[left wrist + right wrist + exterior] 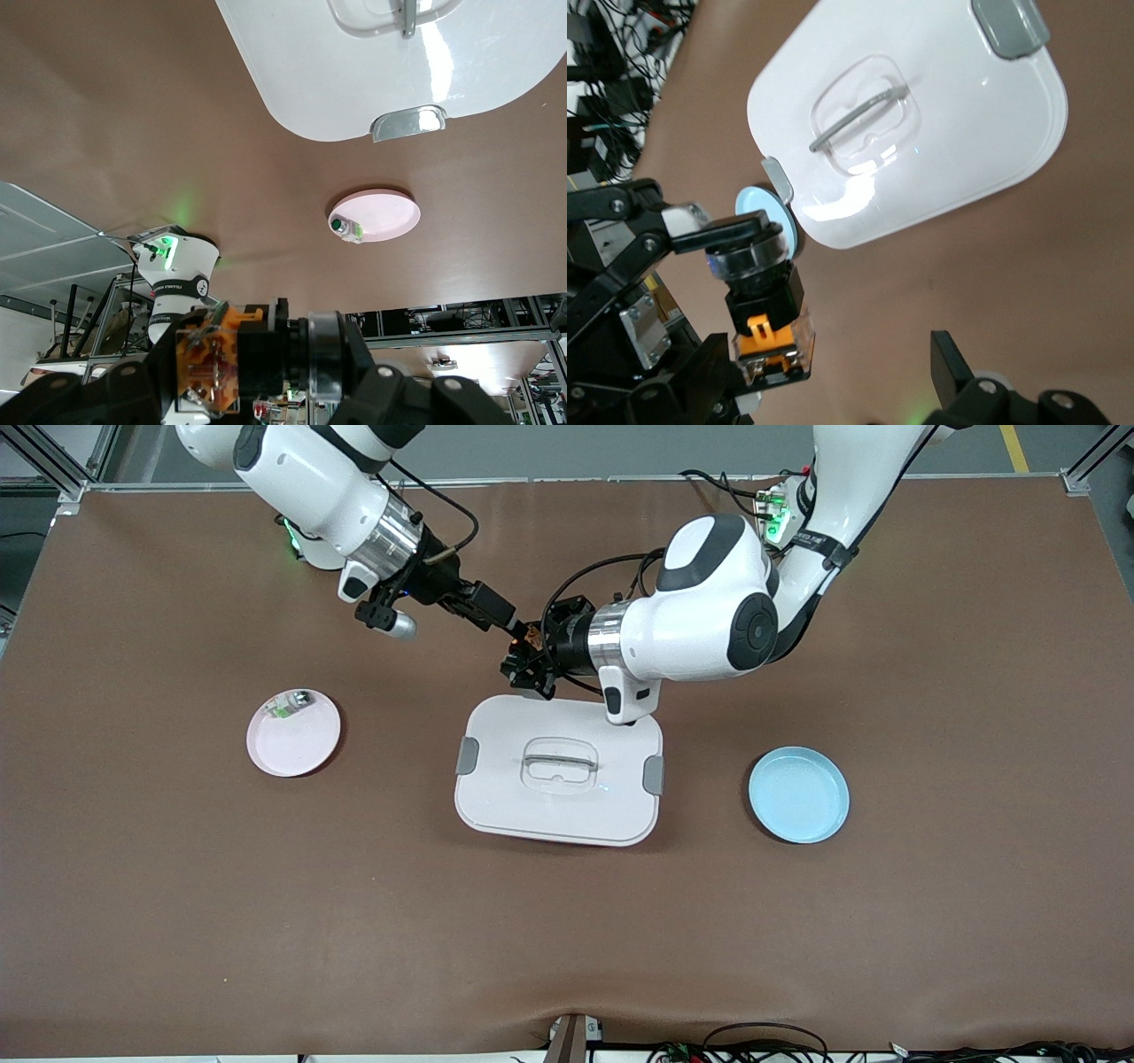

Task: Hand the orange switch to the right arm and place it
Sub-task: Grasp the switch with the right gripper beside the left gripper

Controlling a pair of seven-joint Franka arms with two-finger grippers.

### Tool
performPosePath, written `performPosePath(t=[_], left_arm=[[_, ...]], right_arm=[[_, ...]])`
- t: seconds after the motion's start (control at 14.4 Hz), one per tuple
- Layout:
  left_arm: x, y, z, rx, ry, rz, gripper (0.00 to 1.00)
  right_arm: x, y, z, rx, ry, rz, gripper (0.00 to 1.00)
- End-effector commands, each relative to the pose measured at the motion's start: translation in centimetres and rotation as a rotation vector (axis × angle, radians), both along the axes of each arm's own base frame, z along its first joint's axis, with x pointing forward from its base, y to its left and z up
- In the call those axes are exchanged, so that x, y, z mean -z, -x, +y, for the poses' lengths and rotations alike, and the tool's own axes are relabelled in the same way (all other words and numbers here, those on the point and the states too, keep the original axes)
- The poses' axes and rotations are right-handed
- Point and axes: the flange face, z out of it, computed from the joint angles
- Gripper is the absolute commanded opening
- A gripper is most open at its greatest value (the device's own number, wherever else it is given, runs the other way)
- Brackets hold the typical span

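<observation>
Handover underway: left gripper clamps the tiny black-and-orange cylindrical switch; right gripper, jaws spread, must close around it.

White lidded box under both pincers, bare table around plates
</observation>
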Motion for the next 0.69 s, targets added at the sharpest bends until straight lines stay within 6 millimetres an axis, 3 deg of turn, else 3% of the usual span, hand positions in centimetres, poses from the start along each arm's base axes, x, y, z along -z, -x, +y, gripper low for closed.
performPosePath(t=[0.0,0.63], left_arm=[[-0.52,0.26,-0.99,0.000,0.018,0.017,0.00],[-1.04,0.19,-0.95,0.000,0.025,0.009,0.00]], right_arm=[[-0.67,-1.36,1.10,0.003,0.035,0.039,1.00],[-0.11,-1.99,1.69,-0.036,0.141,-0.023,1.00]])
